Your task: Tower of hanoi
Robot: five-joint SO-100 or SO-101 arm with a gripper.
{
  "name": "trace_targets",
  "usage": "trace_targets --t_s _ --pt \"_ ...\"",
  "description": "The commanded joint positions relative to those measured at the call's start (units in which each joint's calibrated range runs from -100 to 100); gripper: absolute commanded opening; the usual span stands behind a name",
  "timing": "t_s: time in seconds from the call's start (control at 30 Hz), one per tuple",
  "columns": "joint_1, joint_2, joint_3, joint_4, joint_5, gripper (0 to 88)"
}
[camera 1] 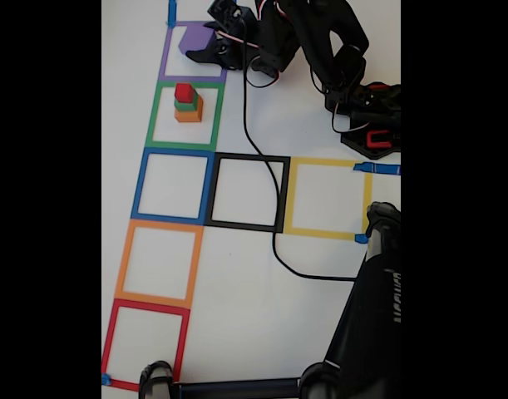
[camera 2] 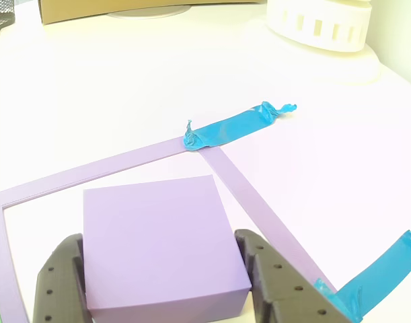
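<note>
— Gripper (camera 2: 161,282) fingers (camera 2: 57,282) fill the bottom of my other view, one dark pad on each side of a purple block (camera 2: 158,242). Both pads sit flush against the block's sides, so I read the fingers as closed on it.

— Where is that block sitting?

— Inside the purple tape square (camera 2: 104,165). I can see the square's far edge and one side running past the block, with the block set just inside the corner. A crumpled strip of blue tape (camera 2: 235,126) pins that corner to the white table (camera 2: 124,87), and a second blue strip (camera 2: 380,269) shows at the lower right of the same view.

— And from the fixed camera?

— There the black arm (camera 1: 320,41) reaches in from the top right, and its gripper (camera 1: 210,50) is at the purple square (camera 1: 165,62) at the top of the column; the purple block (camera 1: 194,38) shows as a solid patch beside it. Just below, the green square (camera 1: 184,116) holds a small stack (camera 1: 187,104): orange at the bottom, green in the middle, red on top. Below that come a blue square (camera 1: 174,184), an orange square (camera 1: 158,262) and a red square (camera 1: 145,342). A black square (camera 1: 247,193) and a yellow square (camera 1: 328,198) extend to the right of the blue one. A black cable (camera 1: 274,208) runs down across the black square.

— Anything nearer the fixed camera?

— A dark stand (camera 1: 370,316) at the lower right; I cannot tell what it is.
</note>
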Motion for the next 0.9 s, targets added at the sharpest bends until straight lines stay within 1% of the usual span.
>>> trace_targets --t_s 0.0,0.13,0.27,0.4,0.63,0.73,0.87 --pt "-0.81 -7.84 2.37 4.72 0.18 11.2" --pt "-0.81 -16.32 4.56 12.65 0.18 10.4" --pt "0.06 -26.66 3.92 25.69 0.18 6.7" --pt "0.92 -35.78 1.74 37.59 0.18 7.6" --pt "0.73 -44.42 -4.63 53.06 0.18 8.9" --pt "0.44 -47.65 -10.63 63.58 0.18 8.6" --pt "0.34 -50.88 -24.54 84.64 0.18 6.9"
